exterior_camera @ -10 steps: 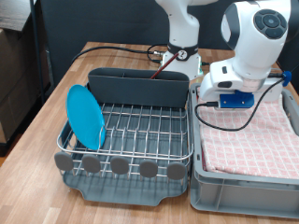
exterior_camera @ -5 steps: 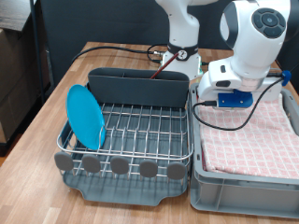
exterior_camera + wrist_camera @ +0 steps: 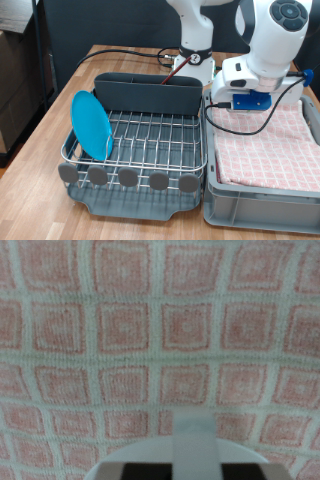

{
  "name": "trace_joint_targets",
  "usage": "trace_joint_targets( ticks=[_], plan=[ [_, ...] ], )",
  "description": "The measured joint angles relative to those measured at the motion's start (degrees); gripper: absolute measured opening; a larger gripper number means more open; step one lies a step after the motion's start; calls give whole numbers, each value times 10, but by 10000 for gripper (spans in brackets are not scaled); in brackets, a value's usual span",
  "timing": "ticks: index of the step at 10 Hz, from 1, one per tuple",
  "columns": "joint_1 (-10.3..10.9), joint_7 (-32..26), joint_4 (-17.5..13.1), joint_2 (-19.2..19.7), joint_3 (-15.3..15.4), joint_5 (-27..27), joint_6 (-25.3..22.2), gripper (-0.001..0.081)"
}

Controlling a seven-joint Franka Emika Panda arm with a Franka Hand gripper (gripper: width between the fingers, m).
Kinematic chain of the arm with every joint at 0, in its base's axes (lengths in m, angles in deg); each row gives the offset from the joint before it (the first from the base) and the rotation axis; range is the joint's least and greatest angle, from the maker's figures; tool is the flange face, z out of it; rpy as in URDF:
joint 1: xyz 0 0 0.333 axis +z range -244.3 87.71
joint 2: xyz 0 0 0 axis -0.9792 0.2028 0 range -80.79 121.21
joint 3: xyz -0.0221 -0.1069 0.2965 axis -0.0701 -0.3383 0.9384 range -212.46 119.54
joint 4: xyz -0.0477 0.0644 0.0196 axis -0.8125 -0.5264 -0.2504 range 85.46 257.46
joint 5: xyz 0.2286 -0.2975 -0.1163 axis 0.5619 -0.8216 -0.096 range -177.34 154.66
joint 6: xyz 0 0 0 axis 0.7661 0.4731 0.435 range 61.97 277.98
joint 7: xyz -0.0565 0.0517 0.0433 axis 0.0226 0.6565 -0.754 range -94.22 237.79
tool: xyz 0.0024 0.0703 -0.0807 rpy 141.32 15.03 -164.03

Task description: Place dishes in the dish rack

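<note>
The light-blue plate (image 3: 92, 125) stands on edge in the dish rack (image 3: 150, 140), at the exterior view's left. The gripper (image 3: 243, 102) hangs over the far end of the grey crate (image 3: 262, 190) lined with pink checked cloth. In the wrist view a grey finger (image 3: 192, 435) crosses the rim of a white round thing with a dark inside, part of the gripper itself (image 3: 130, 462), close above the cloth (image 3: 150, 330). The wooden spoon's handle sticks up out of the rack's utensil trough.
The rack's tall grey utensil trough (image 3: 150, 90) stands at its far side, with round grey tabs (image 3: 128, 178) along the near edge. Cables (image 3: 130, 55) run across the wooden table (image 3: 40, 150) behind the rack. The robot's base (image 3: 195, 55) stands at the back.
The hand has risen a little above the crate and shifted slightly towards the exterior view's top. The plate and rack have not moved.
</note>
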State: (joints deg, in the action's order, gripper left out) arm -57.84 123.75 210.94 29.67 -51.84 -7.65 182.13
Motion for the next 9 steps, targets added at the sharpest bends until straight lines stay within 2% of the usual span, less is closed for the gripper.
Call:
trace_joint_targets(
  ticks=[4, 6, 8, 9],
  plan=[
    [-1, 5, -15, -39, -17, -44, -2, 72],
    [-3, 12, -33, -59, -31, -73, -13, 72],
    [-4, 3, -62, -64, -40, -93, -43, 72],
    [-4, 3, -60, -63, -40, -91, -42, 72]
  ],
)
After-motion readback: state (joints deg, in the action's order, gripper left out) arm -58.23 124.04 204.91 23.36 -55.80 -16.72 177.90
